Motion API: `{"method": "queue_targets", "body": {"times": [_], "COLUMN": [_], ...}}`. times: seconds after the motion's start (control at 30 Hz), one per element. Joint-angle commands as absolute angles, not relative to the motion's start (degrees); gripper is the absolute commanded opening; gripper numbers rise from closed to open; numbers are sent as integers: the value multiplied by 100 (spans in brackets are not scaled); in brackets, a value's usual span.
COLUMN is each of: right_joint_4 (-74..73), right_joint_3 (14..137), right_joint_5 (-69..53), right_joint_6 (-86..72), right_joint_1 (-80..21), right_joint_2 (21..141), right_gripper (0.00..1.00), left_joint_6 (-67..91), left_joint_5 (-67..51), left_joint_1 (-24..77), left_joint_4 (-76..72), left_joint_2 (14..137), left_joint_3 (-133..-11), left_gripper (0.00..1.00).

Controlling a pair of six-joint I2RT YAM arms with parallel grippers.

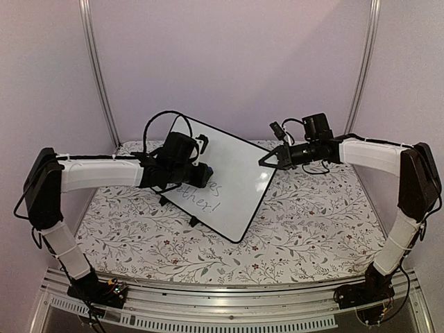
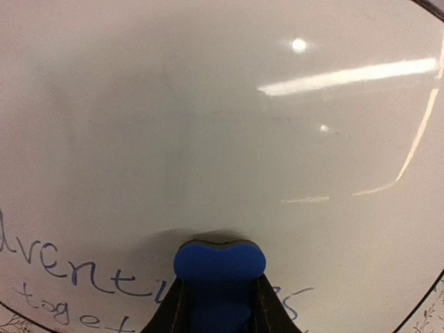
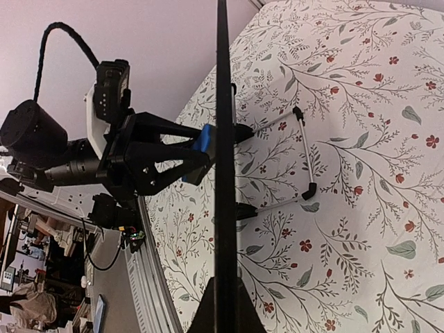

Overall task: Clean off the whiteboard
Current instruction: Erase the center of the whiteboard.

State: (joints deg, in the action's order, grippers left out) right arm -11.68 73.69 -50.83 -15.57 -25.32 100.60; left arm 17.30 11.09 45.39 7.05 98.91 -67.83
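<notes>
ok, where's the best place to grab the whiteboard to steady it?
Whiteboard: grip its thin framed right edge, coming edge-on from the right. It stands tilted and the face is too broad to span. Right pincer is shut there.

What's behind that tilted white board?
A thin silver wire stand props the black-framed glossy whiteboard on the floral tablecloth. The board's back face itself cannot be seen: it shows edge-on.

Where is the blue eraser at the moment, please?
In the left wrist view the blue eraser sits at bottom centre, clamped in the left gripper and pressed against the whiteboard, amid the handwriting.
</notes>
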Motion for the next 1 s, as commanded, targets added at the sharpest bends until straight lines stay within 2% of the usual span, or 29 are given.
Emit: {"method": "queue_targets", "body": {"times": [0.0, 0.5, 0.63, 0.97], "right_joint_4": [-1990, -2248, -2388, -2551], "right_joint_3": [6965, 7233, 7448, 7760], "right_joint_5": [-5171, -5029, -4954, -4935], "right_joint_6": [-1305, -1252, -1265, -1365], "right_joint_1": [-3138, -3132, -3129, -3063], "right_joint_2": [10335, 10296, 10383, 10400], "right_gripper": [0, 0, 12, 27], "left_joint_6": [1532, 1709, 1866, 1899], "left_joint_5": [1412, 1319, 1433, 1497], "left_joint_1": [4095, 3157, 2951, 2719], "left_joint_4": [909, 1240, 1382, 1583], "left_joint_2": [9563, 8542, 8417, 8325], "left_joint_3": [-6766, -6149, -6100, -6149], "left_gripper": [0, 0, 0, 0]}}
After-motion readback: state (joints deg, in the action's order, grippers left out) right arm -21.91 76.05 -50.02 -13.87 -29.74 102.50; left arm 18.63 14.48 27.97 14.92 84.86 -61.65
